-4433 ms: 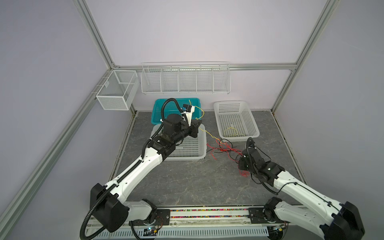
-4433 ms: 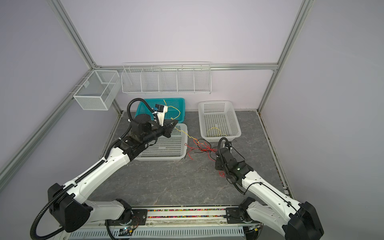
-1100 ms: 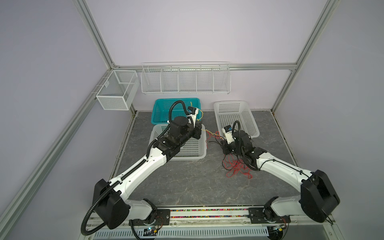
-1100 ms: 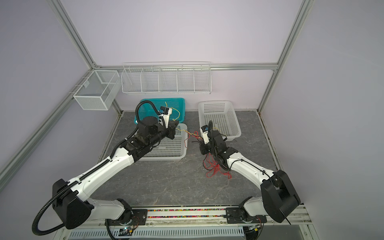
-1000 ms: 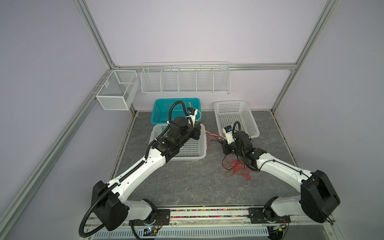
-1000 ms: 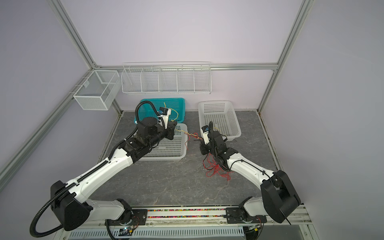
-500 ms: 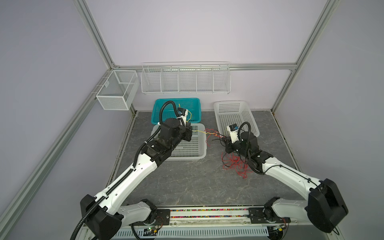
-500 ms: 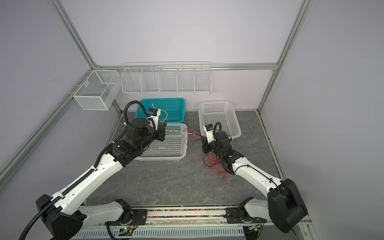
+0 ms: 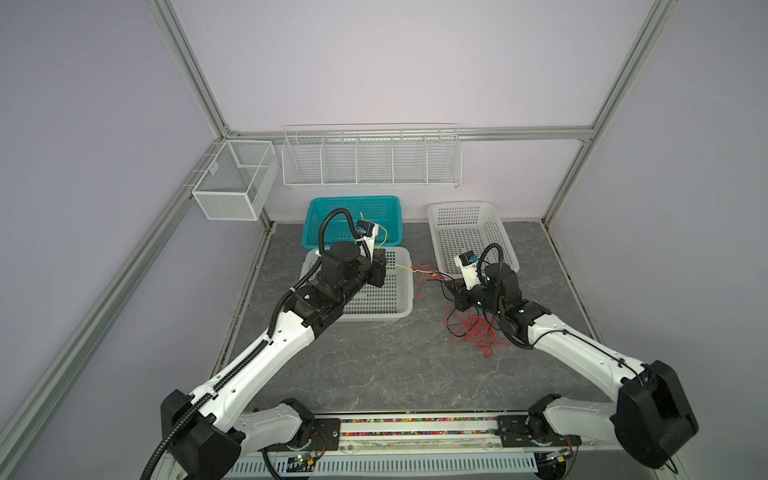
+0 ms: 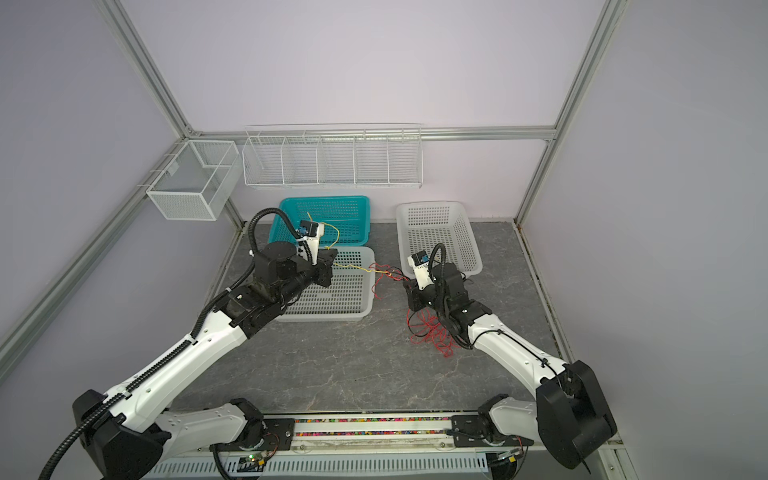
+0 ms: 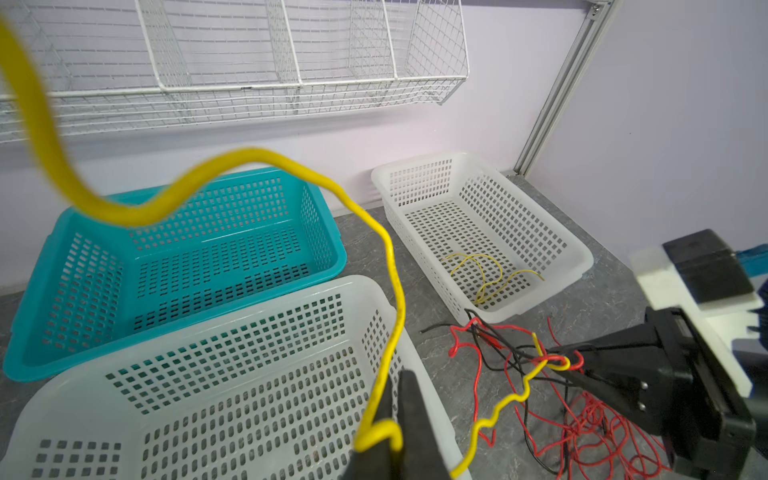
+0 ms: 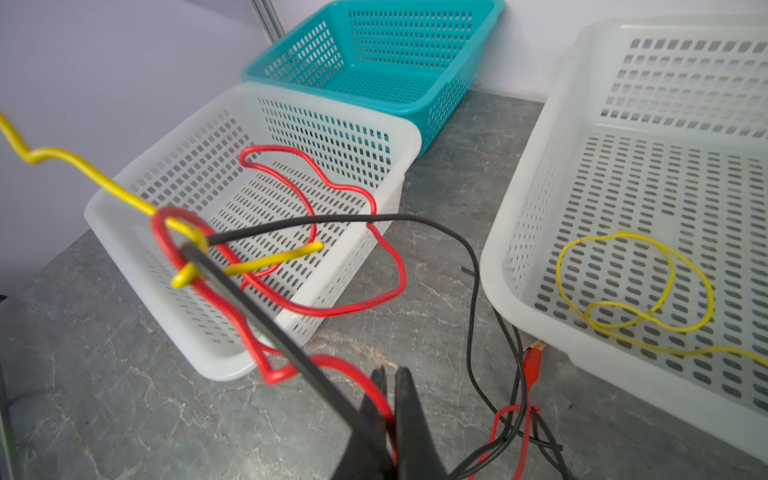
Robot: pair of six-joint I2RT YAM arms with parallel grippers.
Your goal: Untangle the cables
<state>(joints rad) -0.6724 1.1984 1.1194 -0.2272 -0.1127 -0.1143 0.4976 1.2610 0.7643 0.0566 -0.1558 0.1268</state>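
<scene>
Up top, in both top views, your left gripper point(image 9: 386, 267) hangs over the near white basket point(image 9: 374, 314). It's pinched tight on the yellow cable point(image 9: 402, 268), which stretches across to your right gripper point(image 9: 449, 285). That one's clamped too, and the red tangle point(image 9: 478, 334) lies on the table point(image 9: 374, 365) right under its wrist. Behind them sit the teal basket point(image 9: 353, 199) and the far white basket point(image 9: 461, 204).

Left wrist view: the jaws are closed on the yellow cable, and its free end loops up past the lens. On the far white basket's floor you've got a loose yellow cable point(image 11: 490, 274).

Right wrist view: the fingers squeeze a red cable point(image 12: 332, 311), and a black cable point(image 12: 266, 324) runs alongside them. The yellow cable hooks through a red loop, held up off the table in front of the near white basket.
</scene>
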